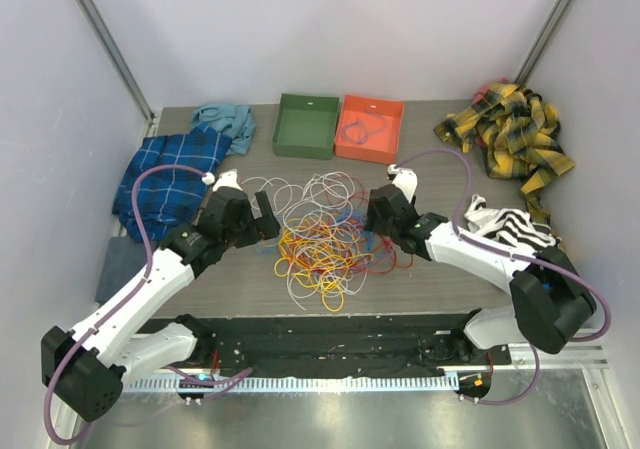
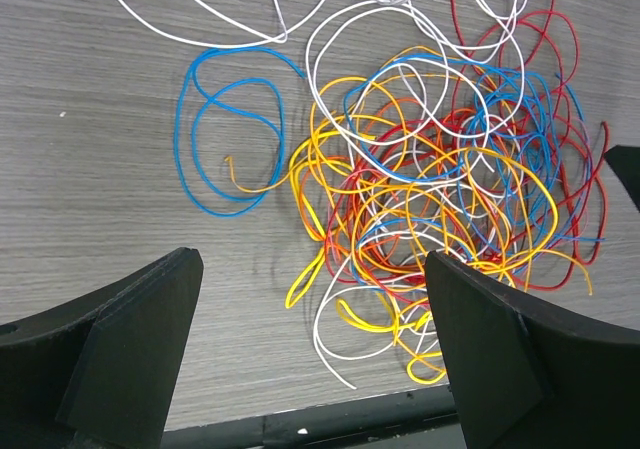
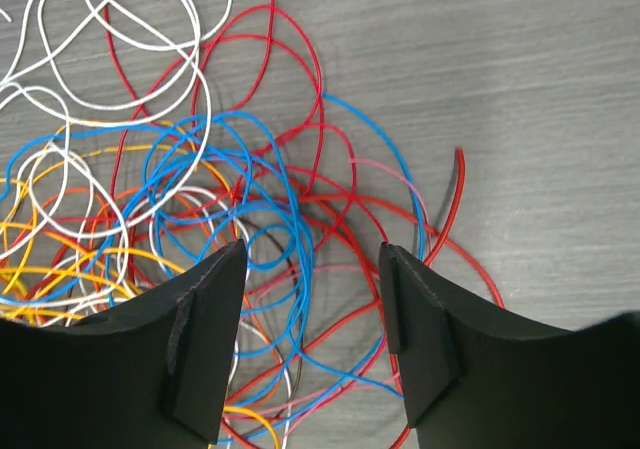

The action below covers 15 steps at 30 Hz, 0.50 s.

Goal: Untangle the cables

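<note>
ideally the right gripper (image 3: 312, 254), jaws apart, pinches just one blue loop (image 3: 296, 219) at the edge of the thin multicoloured wire cables (image 1: 325, 239), the left gripper (image 2: 310, 264) hanging spread wide.

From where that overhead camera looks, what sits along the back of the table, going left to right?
Dark blue plaid cloth → light blue cloth → green tray → orange tray → yellow plaid cloth.

Two square plastic trays, green (image 1: 306, 129) and orange (image 1: 393, 109); four crumpled fabric cloths (image 1: 170, 174) (image 1: 226, 119) (image 1: 512, 134) (image 1: 512, 225); one heap of thin coloured cables (image 1: 325, 241)
</note>
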Motion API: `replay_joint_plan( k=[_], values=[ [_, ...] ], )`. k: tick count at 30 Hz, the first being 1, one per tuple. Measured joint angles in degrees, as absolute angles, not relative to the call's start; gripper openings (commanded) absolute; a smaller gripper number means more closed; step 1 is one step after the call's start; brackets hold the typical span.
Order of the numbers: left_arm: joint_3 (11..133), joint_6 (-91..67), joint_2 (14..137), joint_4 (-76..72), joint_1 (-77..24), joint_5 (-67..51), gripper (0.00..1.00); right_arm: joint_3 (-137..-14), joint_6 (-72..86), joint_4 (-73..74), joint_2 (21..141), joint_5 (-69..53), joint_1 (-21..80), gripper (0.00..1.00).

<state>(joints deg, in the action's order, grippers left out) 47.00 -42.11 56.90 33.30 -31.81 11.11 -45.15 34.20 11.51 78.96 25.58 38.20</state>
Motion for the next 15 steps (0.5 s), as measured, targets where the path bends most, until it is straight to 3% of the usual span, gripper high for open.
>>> replay_joint_plan(
  k=[7, 15],
  values=[
    [47.0, -43.6, 58.3, 32.8, -31.8, 10.4, 0.98, -40.9, 36.4, 8.8, 76.8, 23.7, 38.2, 0.40],
    [47.0, -44.6, 59.3, 32.8, -31.8, 9.6, 0.98, -41.4, 36.2, 4.1, 85.7, 23.0, 38.2, 0.40]
  ],
)
